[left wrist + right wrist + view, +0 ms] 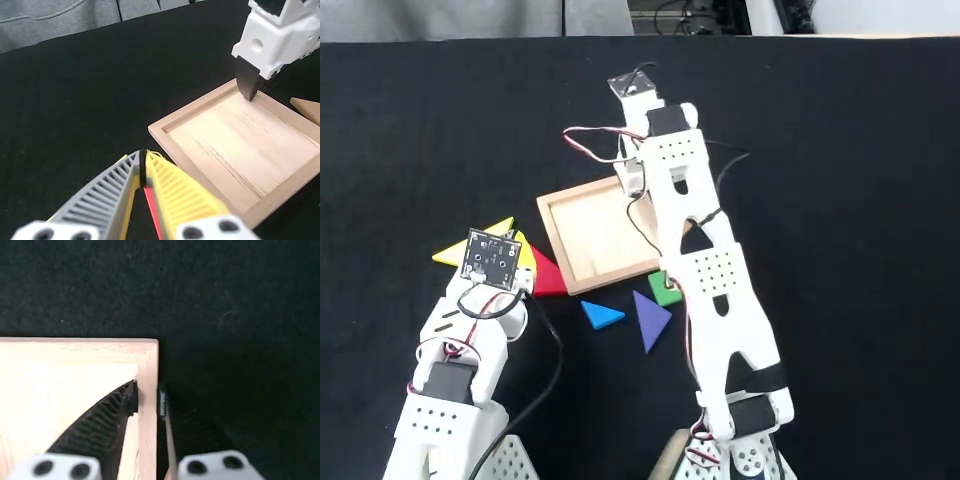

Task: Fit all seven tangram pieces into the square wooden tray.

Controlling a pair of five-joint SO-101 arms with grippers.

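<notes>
We see the square wooden tray point(595, 235) lying flat on the black tabletop point(840, 200), turned a little askew, with its pale floor bare. The right pincer point(147, 397) is at the tray's far corner. One black finger point(107, 415) stands inside the tray against the wall and the other is just outside it, so the jaws are closed on the rim with the wall between them.

The left pincer point(143, 159) hangs beside the tray, off the side away from the right arm. Its grey and yellow fingers are pressed together at the tips, and we see nothing held between them. Below it lie the yellow triangle point(455, 255), which pokes out on the side farther from the tray, and the red triangle point(548, 278), which touches or nearly touches the tray's near corner.

Off the tray's near edge, toward the arms' bases, we find the blue triangle point(602, 315) and the purple triangle point(652, 318), close to each other but apart. The green piece point(665, 290) sits just beside the tray's near corner, partly hidden under the right arm. In the left wrist view a tan wedge point(306, 107) shows just beyond the tray's outer wall; we cannot tell what piece it is.
</notes>
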